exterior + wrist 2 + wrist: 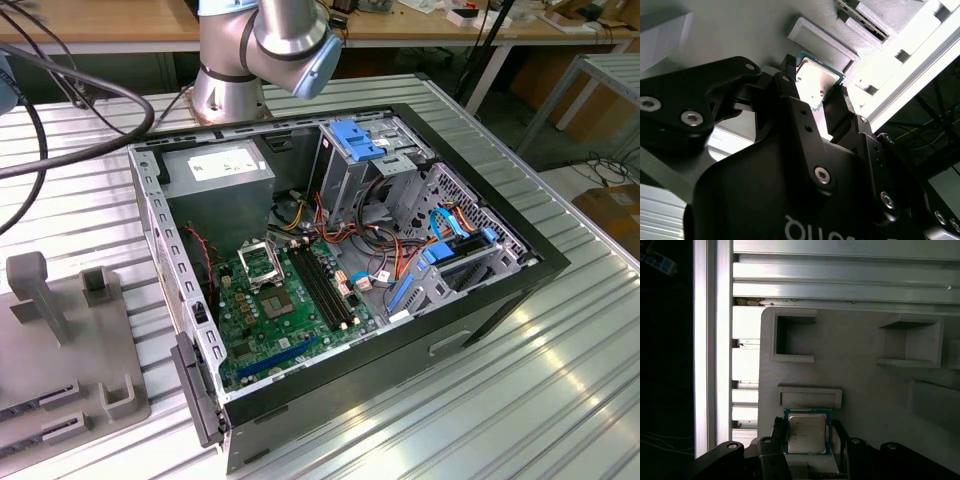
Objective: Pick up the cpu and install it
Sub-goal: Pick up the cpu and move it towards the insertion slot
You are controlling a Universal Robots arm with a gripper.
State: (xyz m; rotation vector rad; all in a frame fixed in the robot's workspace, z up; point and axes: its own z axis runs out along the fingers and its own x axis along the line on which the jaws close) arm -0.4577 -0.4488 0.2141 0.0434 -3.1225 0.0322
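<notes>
**End effector [808, 424] gripping the cpu [807, 436] at the grey tray [865, 390]**

Fingers [778, 426] of the end effector are standing on two opposite sides of the cpu, and in both wrist views they are appearing closed against its edges. I judge that the chip is being taken by the edges on purpose. In this way its pale metal face is staying free and nothing is pressing on the side underneath. The cpu is sitting just beside a raised rectangular frame [810, 397] of the tray, with its metal face turned toward the first wrist camera. Whether it is resting on the tray or is already lifted a little, I cannot tell. The tray is carrying several walled recesses, probably so that each part is waiting in a known place.

In the exterior view, the computer case [540, 262] is lying on its side on the ribbed metal table [520, 400] with the side panel off. The green board [250, 325] is therefore facing upward, which I think is making it reachable from above. The black socket [262, 262] with its metal frame is sitting on this board. Whether the frame is lifted I cannot tell. A grey tray of the same kind is lying at the exterior view's left of the case, so the cpu is most likely outside the case and well apart from the socket. The installing step is not yet done.
</notes>
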